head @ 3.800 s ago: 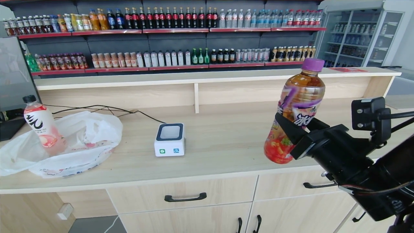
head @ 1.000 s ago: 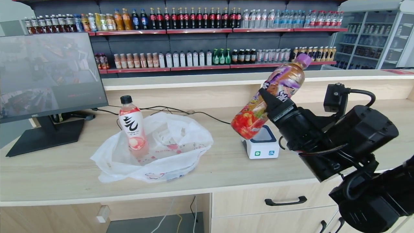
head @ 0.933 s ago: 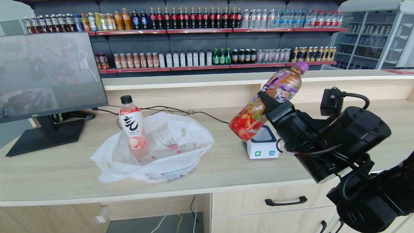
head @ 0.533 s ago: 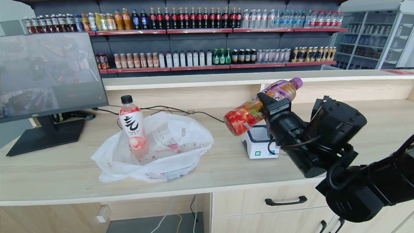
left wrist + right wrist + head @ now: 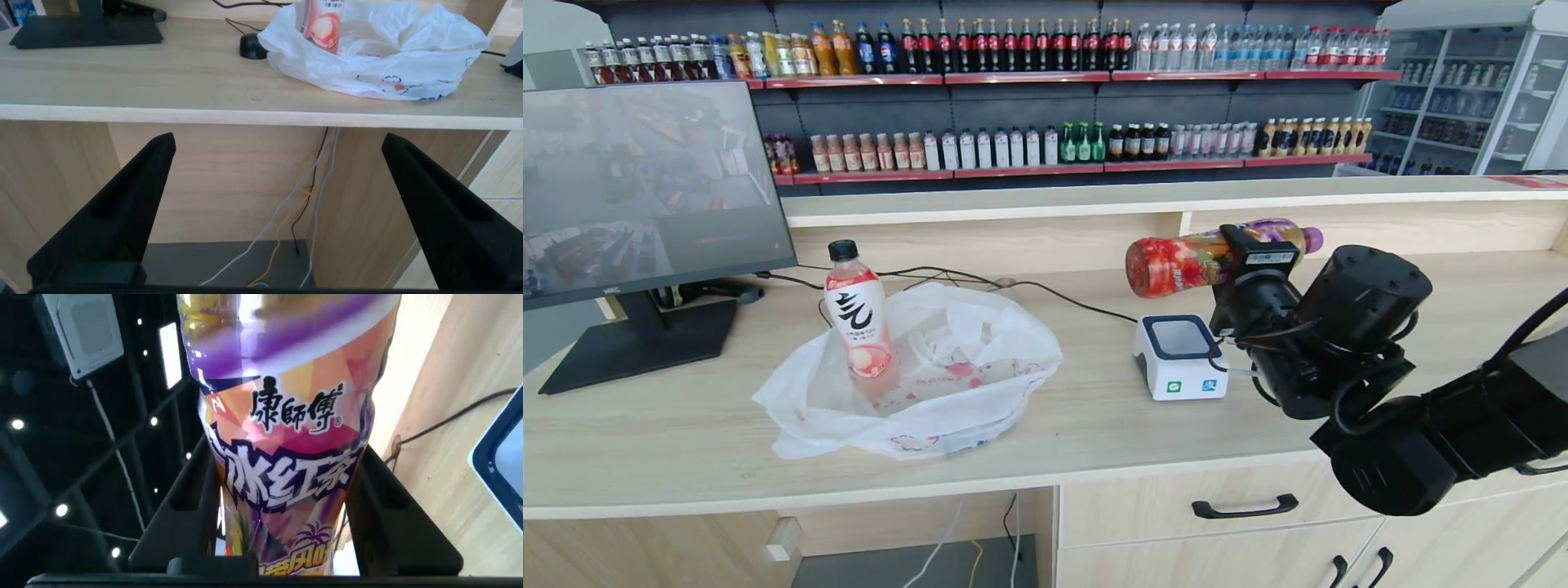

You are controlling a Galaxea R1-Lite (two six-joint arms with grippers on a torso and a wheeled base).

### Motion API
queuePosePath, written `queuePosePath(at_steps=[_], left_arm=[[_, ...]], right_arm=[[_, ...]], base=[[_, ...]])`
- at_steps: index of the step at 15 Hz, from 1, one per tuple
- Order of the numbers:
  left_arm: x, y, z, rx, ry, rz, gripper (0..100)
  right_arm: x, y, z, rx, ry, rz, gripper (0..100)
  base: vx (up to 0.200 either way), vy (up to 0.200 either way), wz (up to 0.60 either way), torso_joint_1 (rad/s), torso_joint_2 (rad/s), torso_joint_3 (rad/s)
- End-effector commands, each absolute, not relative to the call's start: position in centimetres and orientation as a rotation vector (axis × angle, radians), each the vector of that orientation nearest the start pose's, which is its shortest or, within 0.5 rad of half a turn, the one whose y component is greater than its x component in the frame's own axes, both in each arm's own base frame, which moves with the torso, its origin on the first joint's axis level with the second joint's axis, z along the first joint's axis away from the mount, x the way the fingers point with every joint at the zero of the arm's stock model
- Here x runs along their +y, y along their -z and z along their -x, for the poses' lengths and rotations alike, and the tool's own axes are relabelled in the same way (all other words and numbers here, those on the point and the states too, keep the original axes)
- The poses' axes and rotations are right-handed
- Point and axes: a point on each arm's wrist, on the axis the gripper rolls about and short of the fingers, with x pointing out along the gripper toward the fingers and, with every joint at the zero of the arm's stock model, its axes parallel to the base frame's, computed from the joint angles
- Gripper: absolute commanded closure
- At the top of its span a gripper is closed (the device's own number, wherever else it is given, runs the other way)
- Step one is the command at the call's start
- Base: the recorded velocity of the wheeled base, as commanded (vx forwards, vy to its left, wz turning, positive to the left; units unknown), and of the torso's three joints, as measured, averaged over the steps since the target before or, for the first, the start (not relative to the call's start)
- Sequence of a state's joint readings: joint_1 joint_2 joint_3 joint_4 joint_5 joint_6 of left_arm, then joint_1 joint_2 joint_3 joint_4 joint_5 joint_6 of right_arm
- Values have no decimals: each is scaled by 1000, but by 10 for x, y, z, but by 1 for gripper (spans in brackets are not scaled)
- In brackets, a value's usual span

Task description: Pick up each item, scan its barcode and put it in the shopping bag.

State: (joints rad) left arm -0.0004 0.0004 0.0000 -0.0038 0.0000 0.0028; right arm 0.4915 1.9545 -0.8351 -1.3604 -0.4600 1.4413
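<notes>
Left tool (image 5: pixel 278 140): fingers spread, holding nothing, low in front of the bench (image 5: pixel 686 441) edge. Right tool (image 5: pixel 1258 249): fingers pinching the bottle (image 5: pixel 1176 263) about its labelled middle, above the bench. The bottle lies level in the air, base toward the robot's left, purple cap toward its right, above and just behind the scanner (image 5: pixel 1178 355). Farther left, the bag (image 5: pixel 947 384) lies open on the bench with a pink bottle (image 5: pixel 859 318) standing upright in it.

The step in hand is judged to be the scan. It should go best if the bottle is lowered over the scanner's window and rolled about its long axis until the barcode faces down, then held steady. The barcode's place on the label cannot be told. The grip should stay firm, as the rounded body could slip while turning.

Half a second ago the bottle was tilted, base low over the scanner's left edge; it is now higher and level. Bag, pink bottle and scanner are unmoved.
</notes>
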Motion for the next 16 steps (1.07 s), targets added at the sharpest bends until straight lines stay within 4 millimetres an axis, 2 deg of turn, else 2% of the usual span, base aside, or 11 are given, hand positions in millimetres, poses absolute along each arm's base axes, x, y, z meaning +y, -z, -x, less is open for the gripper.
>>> queuePosePath(at_steps=[1, 3, 11, 16], left_arm=[[0, -76, 23, -5, 0, -3, 0], [0, -76, 23, -5, 0, -3, 0], [0, -76, 23, -8, 0, -5, 0], [0, -76, 23, -5, 0, -3, 0]], right_arm=[[159, -170, -323, -152, -166, -1563, 100], [160, -165, -325, -149, -166, -1594, 100], [168, -126, -339, -133, -106, -1583, 100], [164, -124, -337, -156, -75, -1576, 100]], base=[[0, 0, 0, 0, 0, 0], [0, 0, 0, 0, 0, 0], [0, 0, 0, 0, 0, 0], [0, 0, 0, 0, 0, 0]])
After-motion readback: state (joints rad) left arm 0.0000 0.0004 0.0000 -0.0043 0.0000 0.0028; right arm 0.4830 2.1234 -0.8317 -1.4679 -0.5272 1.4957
